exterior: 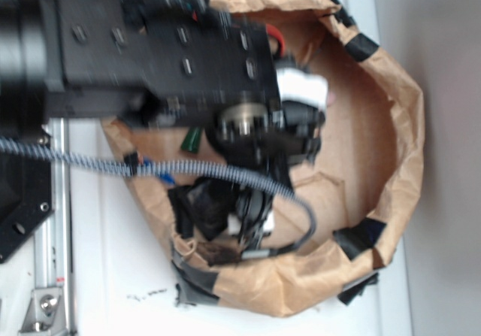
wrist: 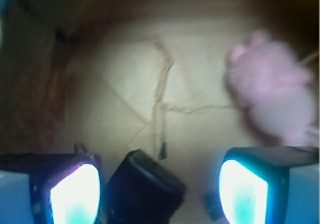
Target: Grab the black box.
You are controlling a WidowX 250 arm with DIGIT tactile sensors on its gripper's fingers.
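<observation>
The black box (wrist: pixel 145 189) is glossy with rounded edges and lies tilted on the brown paper floor at the bottom of the wrist view. It sits between the two lit fingers of my gripper (wrist: pixel 159 191), closer to the left finger (wrist: pixel 75 194) than to the right one (wrist: pixel 242 194). The jaws stand wide apart and neither pad touches the box. In the exterior view my gripper (exterior: pixel 301 129) points down inside the paper ring, and the arm hides what lies under it.
A pink plush rabbit (wrist: pixel 272 88) lies to the right, beyond the right finger. A crumpled brown paper wall (exterior: pixel 398 125) with black tape patches (exterior: pixel 361 238) rings the area. A braided cable (exterior: pixel 225 174) crosses the front, beside a small green object (exterior: pixel 192 139).
</observation>
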